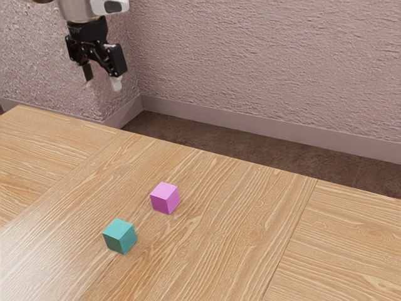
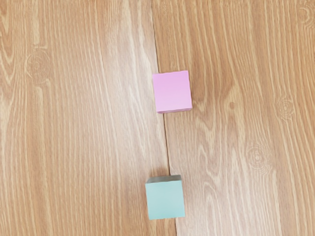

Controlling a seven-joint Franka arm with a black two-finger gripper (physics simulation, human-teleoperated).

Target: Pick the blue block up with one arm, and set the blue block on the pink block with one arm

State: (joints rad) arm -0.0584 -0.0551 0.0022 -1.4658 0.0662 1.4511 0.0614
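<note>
The claw [image 1: 102, 78] hangs high above the bench [image 1: 263, 251], fingers spread wide, holding nothing. The blue block [image 1: 119, 236] sits on the bench near the pink block [image 1: 165, 197], not touching it, and farther from the far edge.

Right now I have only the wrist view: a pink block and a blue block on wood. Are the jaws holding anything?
Observer: No. In the exterior view the jaws stand open with nothing between them.
Operator: How high is the hand?
Observer: High above the table, up by the wall at the exterior view's upper left.
Operator: Is the blue block lifted at all?
Observer: No. The blue block rests on the table, apart from the pink block and nearer the exterior camera than it.
</note>
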